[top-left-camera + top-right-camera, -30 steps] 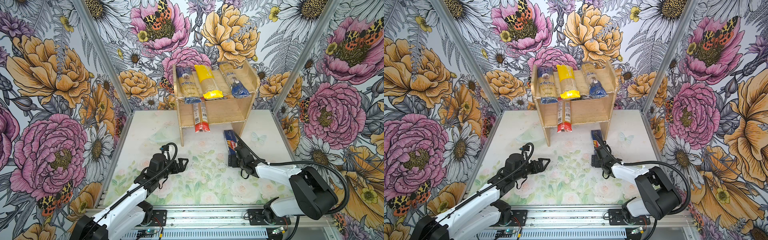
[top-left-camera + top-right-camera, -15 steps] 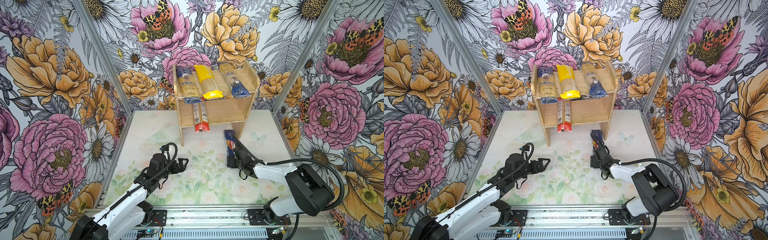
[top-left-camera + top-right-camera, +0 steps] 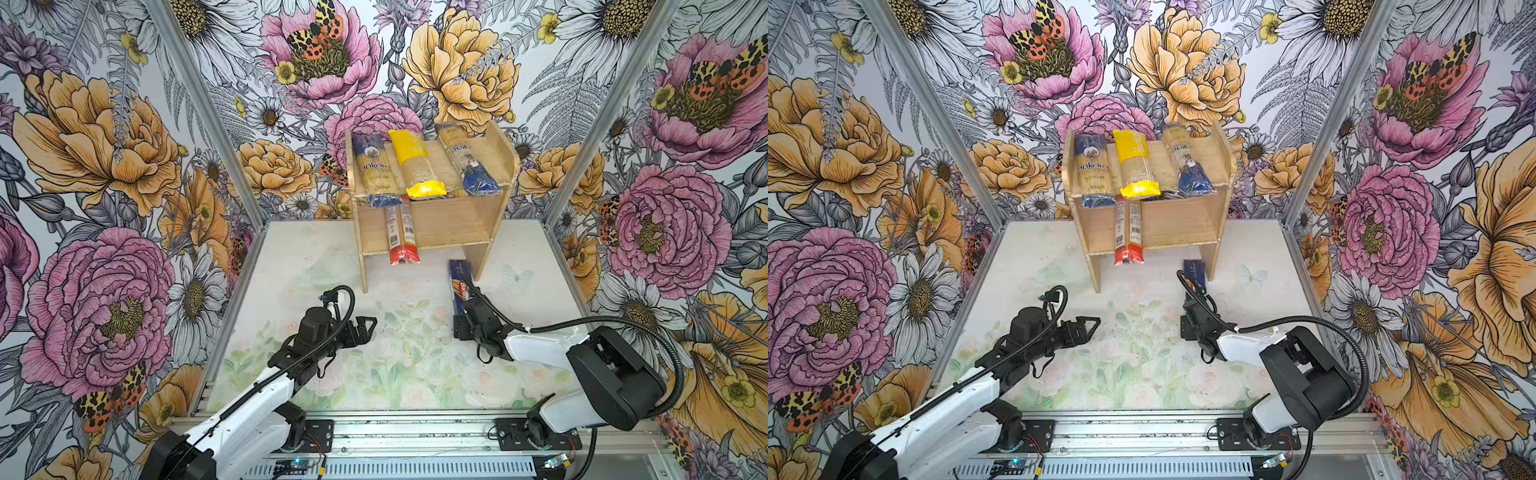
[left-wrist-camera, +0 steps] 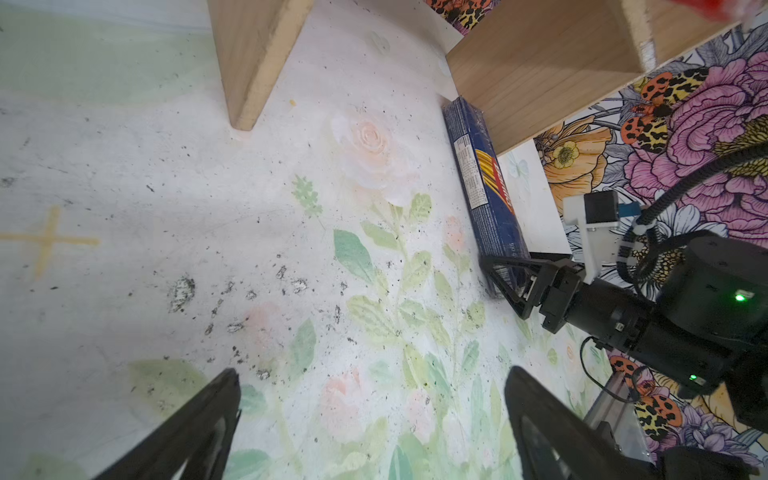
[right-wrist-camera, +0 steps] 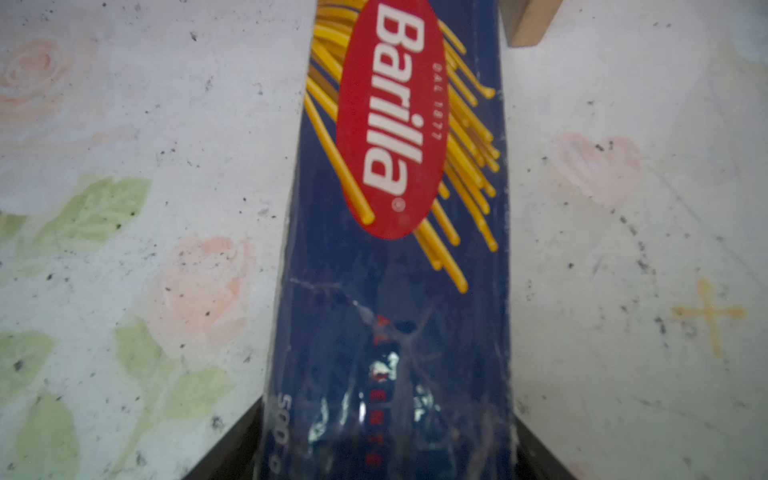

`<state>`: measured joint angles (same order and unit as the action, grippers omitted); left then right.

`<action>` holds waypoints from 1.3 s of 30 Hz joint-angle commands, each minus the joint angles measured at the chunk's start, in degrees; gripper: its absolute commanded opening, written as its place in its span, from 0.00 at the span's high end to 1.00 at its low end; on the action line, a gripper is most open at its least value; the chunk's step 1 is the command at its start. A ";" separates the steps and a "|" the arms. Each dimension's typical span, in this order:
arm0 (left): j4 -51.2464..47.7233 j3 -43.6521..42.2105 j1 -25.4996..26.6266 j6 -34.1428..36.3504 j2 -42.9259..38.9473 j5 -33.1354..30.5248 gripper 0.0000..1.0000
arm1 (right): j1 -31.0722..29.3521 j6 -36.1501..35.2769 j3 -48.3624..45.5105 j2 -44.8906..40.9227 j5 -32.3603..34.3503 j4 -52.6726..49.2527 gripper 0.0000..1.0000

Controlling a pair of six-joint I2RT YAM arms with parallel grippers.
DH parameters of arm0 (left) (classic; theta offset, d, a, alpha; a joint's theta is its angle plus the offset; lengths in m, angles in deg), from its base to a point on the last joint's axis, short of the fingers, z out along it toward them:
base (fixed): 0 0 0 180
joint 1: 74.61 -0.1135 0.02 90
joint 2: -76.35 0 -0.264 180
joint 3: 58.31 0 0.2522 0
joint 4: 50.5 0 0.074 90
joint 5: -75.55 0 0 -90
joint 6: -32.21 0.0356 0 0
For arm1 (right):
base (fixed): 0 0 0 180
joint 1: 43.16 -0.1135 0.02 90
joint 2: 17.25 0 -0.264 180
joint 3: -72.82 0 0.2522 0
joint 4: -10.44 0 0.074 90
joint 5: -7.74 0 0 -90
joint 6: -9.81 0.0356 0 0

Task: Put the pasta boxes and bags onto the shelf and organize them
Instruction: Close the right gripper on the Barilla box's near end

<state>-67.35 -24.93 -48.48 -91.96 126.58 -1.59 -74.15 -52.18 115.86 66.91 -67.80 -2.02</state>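
Observation:
The dark blue Barilla pack (image 3: 459, 282) (image 5: 395, 291) lies flat on the table beside the shelf's right foot. My right gripper (image 3: 463, 321) (image 5: 386, 415) is down at its near end, one finger against each long side. The wooden shelf (image 3: 449, 220) stands at the back. On its top tier lie the ankara bag (image 3: 376, 174), the yellow-ended bag (image 3: 415, 166) and the slimmer blue-ended bag (image 3: 467, 164). The red-ended pack (image 3: 401, 237) sticks out over the lower tier's front edge. My left gripper (image 3: 371, 323) (image 4: 372, 374) hovers open and empty over the table's middle.
The shelf's right side panel (image 4: 552, 62) stands close along the far half of the Barilla pack. Its left panel (image 4: 249, 62) reaches the table ahead of my left gripper. Flowered walls close in the left, right and back of the floral mat (image 3: 407, 374).
My right gripper's fingers have come in from either side onto the Barilla pack's near end. The pack stays where it lay. The left arm has not moved.

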 commanded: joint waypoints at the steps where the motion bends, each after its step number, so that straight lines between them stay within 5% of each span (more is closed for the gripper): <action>1: 1.60 -0.64 0.46 0.38 -0.84 -1.20 0.01 | -0.99 1.61 -1.06 0.85 1.29 2.20 0.24; 39: 1.16 -1.53 0.32 0.16 -2.60 -1.51 0.01 | -2.68 3.66 -5.86 -3.65 4.09 6.77 0.54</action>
<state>-67.22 -25.54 -48.48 -91.96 124.70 -1.68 -76.27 -49.21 111.21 65.19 -63.91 5.20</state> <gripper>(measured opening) 0.988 0.475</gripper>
